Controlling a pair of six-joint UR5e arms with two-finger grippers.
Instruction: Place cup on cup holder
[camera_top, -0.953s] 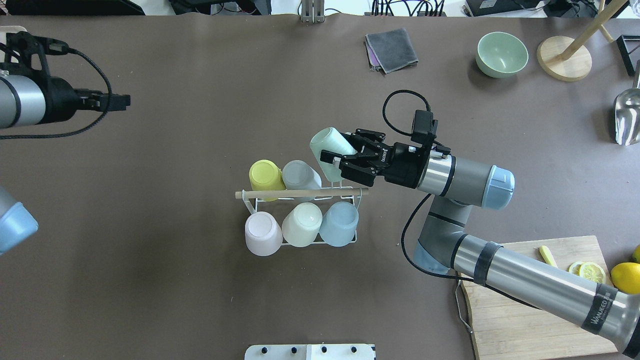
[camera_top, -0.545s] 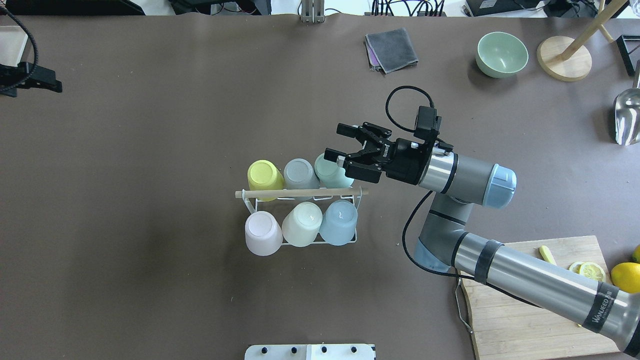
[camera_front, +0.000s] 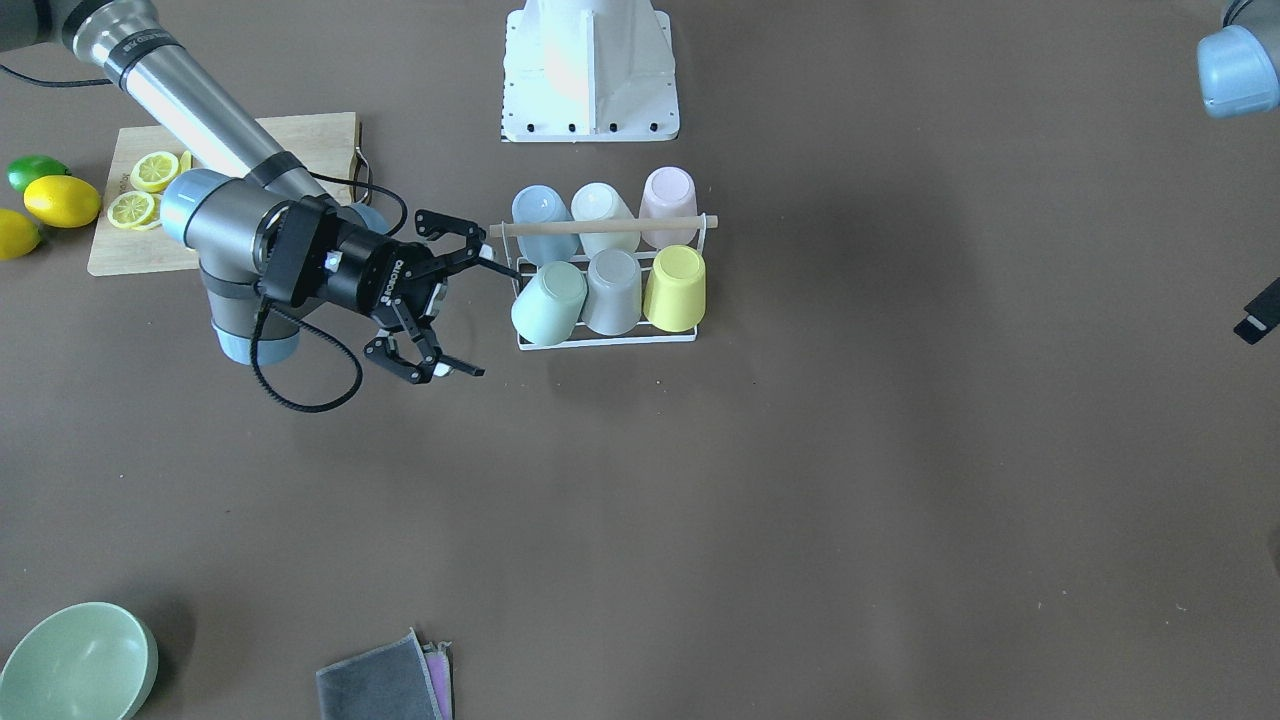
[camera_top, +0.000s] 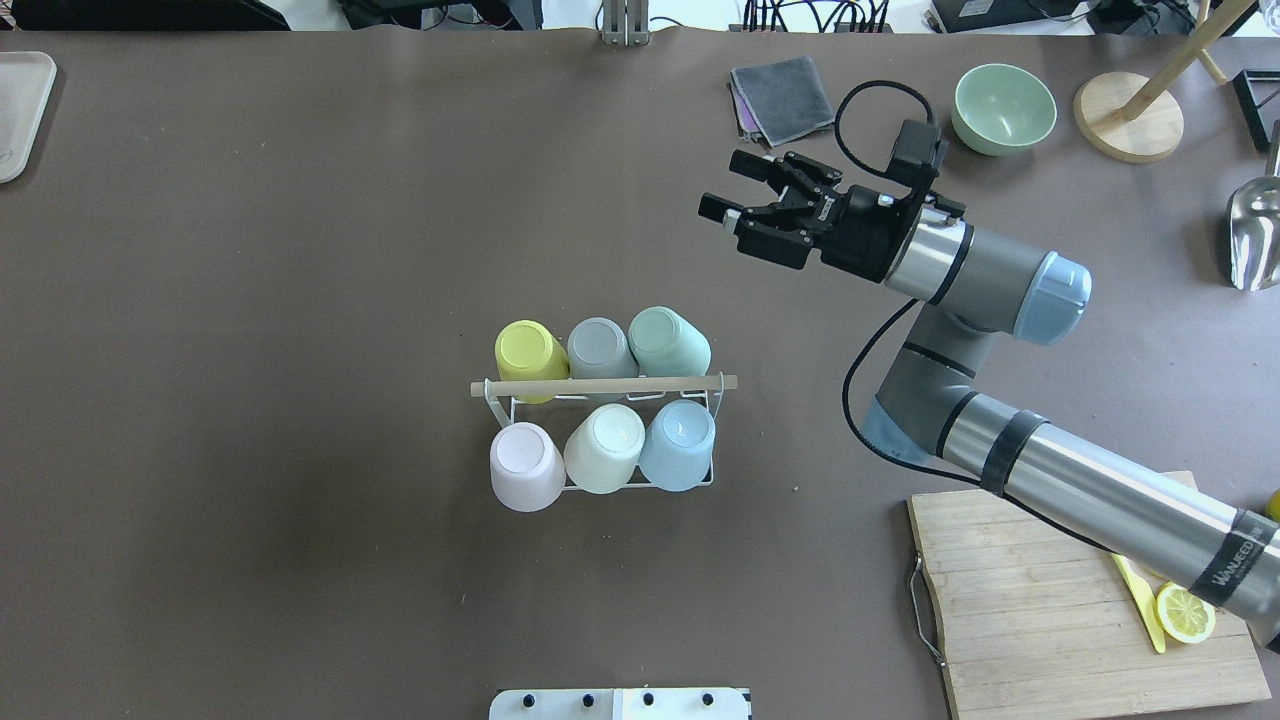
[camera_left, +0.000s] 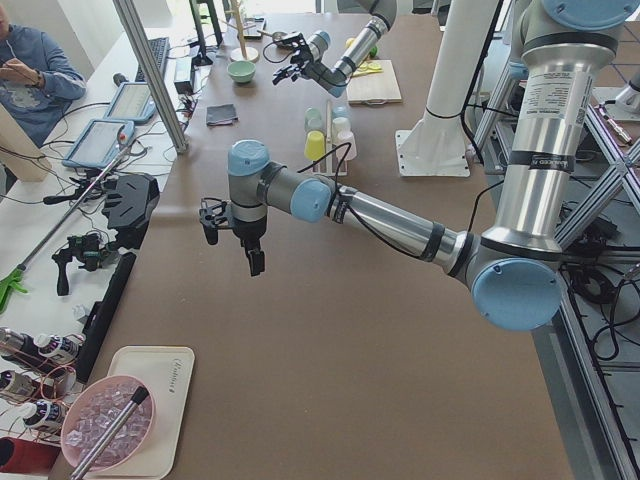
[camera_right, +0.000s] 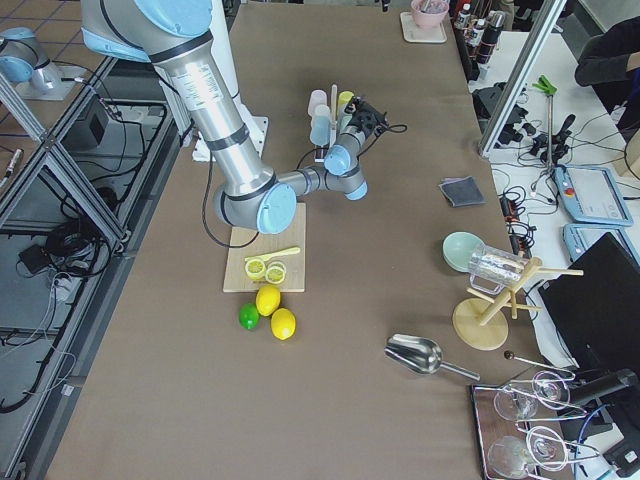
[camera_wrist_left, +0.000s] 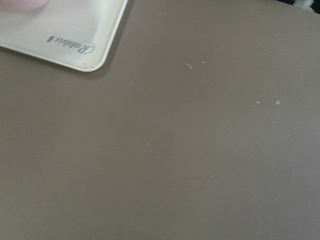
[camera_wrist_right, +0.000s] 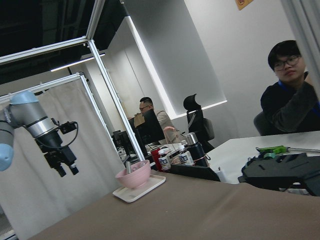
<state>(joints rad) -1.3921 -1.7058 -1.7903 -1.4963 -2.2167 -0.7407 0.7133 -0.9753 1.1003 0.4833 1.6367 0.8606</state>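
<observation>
The cup holder (camera_top: 600, 386), a white wire rack with a wooden dowel handle, stands mid-table and carries several upturned cups. The mint cup (camera_top: 668, 342) sits on its far right prong, beside a grey and a yellow cup. My right gripper (camera_top: 722, 183) is open and empty, raised well beyond and right of the rack. In the front-facing view the rack (camera_front: 600, 226) and mint cup (camera_front: 548, 303) show with the open right gripper (camera_front: 494, 321) right beside the cup. My left gripper (camera_left: 235, 225) hangs over bare table far to the left. It is open.
A wooden cutting board (camera_top: 1050, 600) with a lemon slice and knife lies at the near right. A green bowl (camera_top: 1003, 108), grey cloth (camera_top: 783, 98), round wooden stand (camera_top: 1128, 115) and metal scoop (camera_top: 1255, 235) line the far right. A white tray (camera_top: 20, 110) sits at the far left.
My right gripper set the mint cup on the rack, opened and drew away up and to the far right. The left arm left the overhead view.
</observation>
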